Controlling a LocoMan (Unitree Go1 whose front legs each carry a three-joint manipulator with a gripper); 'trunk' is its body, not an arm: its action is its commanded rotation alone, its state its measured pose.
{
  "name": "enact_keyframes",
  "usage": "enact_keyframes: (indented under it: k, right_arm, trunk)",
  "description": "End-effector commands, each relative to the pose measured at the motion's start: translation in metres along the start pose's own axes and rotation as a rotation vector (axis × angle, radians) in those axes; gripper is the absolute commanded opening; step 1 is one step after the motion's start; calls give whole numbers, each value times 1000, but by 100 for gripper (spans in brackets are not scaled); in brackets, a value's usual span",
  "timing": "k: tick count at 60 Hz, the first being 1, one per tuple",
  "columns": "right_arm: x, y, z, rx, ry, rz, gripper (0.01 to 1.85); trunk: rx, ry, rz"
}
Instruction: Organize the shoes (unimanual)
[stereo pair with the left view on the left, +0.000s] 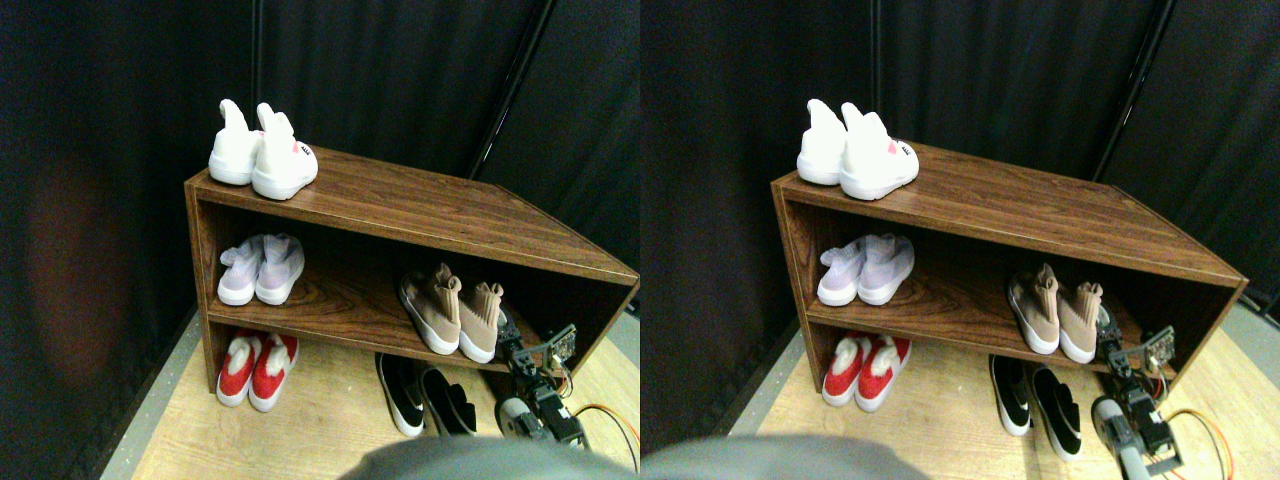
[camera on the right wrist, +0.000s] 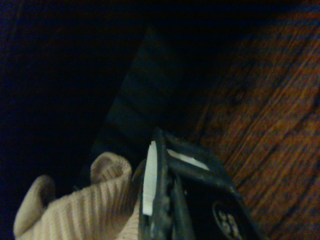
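We see the tan shoes (stereo pair with the left view on the left: 455, 310) side by side on the middle shelf (stereo pair with the left view on the left: 340, 300) of the wooden rack (stereo pair with the left view on the left: 430, 205), toward its right end, toes facing out. Our right gripper (stereo pair with the left view on the left: 510, 335) sits just beside the right tan shoe, at the shelf's front edge. In the wrist view a ribbed tan collar (camera on the right wrist: 85, 210) lies against the dark jaw frame; we cannot tell whether the jaws grip it or stand apart. Black slip-ons (stereo pair with the left view on the left: 425, 395) rest on the floor (stereo pair with the left view on the left: 320, 420) below. Further left, lilac shoes (stereo pair with the left view on the left: 260, 268) share the middle shelf, red shoes (stereo pair with the left view on the left: 257, 368) stand beneath, and white shoes (stereo pair with the left view on the left: 262, 152) sit on top.
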Motion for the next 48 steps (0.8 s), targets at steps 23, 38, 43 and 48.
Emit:
enact_keyframes:
  k: [23, 38, 43, 48]
  right_arm:
    - [5, 2, -3, -28, 21, 19, 6]
    - [5, 3, 7, -39, 28, 12, 6]
    - [-1, 9, 11, -84, 38, 39, 6]
    - [-8, 20, 16, -87, 84, 78, 6]
  trunk:
    - [0, 24, 10]
    - [9, 23, -5]
    - [19, 18, -22]
    - [23, 15, -35]
